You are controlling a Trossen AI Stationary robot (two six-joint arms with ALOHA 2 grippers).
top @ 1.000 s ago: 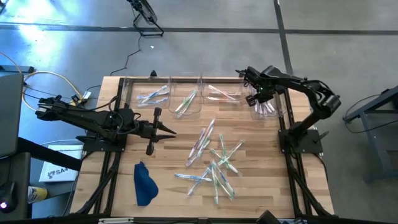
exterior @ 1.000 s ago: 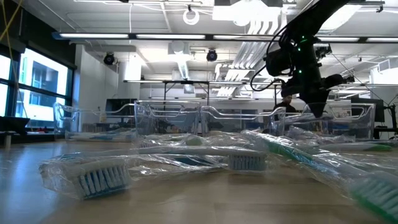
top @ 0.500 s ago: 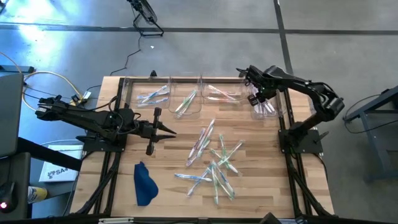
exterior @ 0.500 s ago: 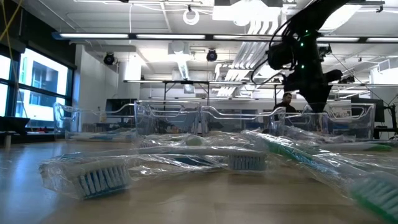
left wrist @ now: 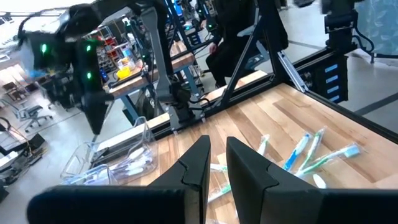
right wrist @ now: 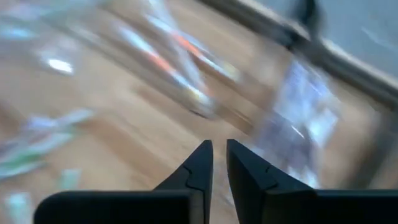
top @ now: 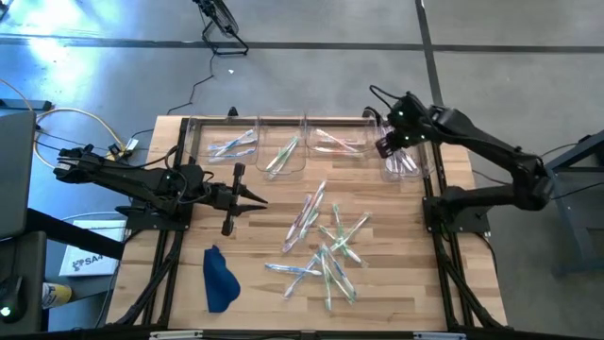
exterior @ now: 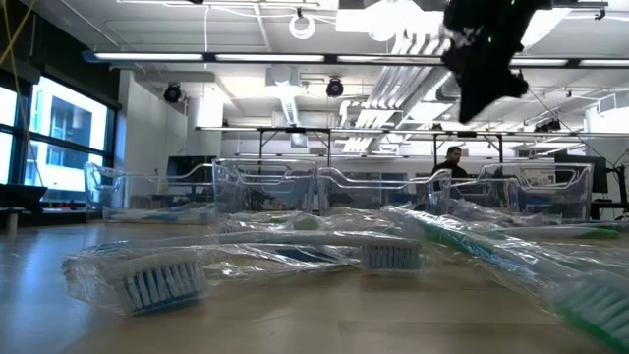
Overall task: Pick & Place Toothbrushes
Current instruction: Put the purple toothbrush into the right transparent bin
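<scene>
Right gripper [top: 384, 148] hovering above the bins [top: 283, 142], jaws nearly closed, empty; toothbrushes [top: 326, 247] lying overlapped, so their glossy wrappers are risking a double pick.

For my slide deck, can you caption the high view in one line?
Right end effector above the far-right bin, left arm waiting at table's left, wrapped toothbrushes scattered mid-table.
</scene>
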